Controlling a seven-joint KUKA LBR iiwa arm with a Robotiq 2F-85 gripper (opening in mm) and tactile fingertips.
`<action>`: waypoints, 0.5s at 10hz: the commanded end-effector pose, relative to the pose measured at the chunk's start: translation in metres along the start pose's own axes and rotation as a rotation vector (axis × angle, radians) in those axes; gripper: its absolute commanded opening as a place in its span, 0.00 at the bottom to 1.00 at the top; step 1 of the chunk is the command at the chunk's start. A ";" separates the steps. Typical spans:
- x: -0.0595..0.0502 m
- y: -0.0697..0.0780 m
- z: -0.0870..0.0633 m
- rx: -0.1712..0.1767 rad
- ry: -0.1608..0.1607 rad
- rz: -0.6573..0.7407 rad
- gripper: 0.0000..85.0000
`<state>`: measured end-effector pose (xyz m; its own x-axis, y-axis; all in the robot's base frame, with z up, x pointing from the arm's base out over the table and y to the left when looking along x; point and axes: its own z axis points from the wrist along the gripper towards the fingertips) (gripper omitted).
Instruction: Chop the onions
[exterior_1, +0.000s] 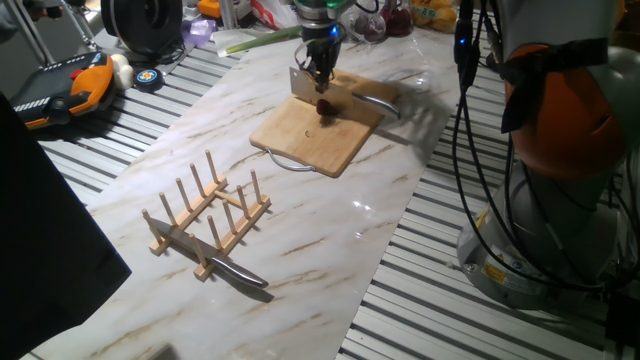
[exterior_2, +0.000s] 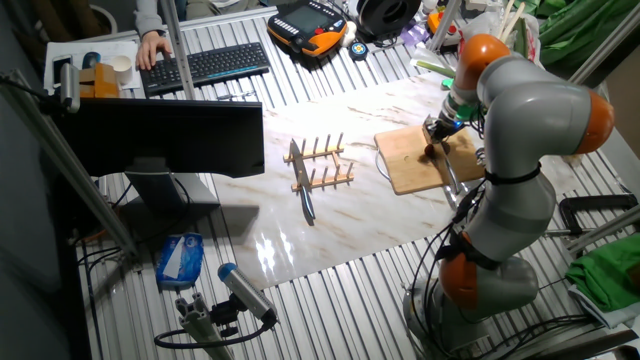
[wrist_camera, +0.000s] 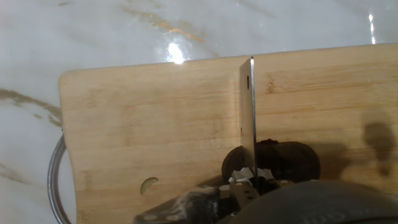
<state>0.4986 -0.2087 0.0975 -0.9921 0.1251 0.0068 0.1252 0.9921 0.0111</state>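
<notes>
Gripping the cleaver by the top of its blade, my end effector hangs over the far side of the bamboo cutting board, fingers pinched on the tool. From the hand view the blade runs edge-on straight away from me, a thin bright line with a hanging hole near its far end. It stands upright and seems to have bitten into the onion, which lies on the board right under my wrist: dark purple-red flesh shows on both sides of the steel, a smaller part to the left and a larger one to the right. How deep the edge sits I cannot tell, since my own housing hides the near part of the bulb.

To cut well here, I judge the blade should go straight down with no roll, so the round bulb is not pushed sideways and does not skid across the smooth wood. Nothing else holds it, so slow, steady pressure looks safer than a quick chop. The cut should end flat on the board, not short of it, or the halves may stay joined at the skin. The board itself rests on the slick marble bench, so any sideways push could shift it too.

Well apart from this, nearer the front, a wooden rack stands with a kitchen knife lying at its base.
</notes>
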 end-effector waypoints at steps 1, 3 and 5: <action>0.001 0.002 0.001 -0.001 -0.001 0.001 0.01; 0.002 0.002 0.002 -0.001 -0.001 0.004 0.01; 0.001 0.002 0.002 -0.003 0.002 0.003 0.01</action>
<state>0.4976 -0.2060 0.0950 -0.9917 0.1279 0.0103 0.1280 0.9917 0.0145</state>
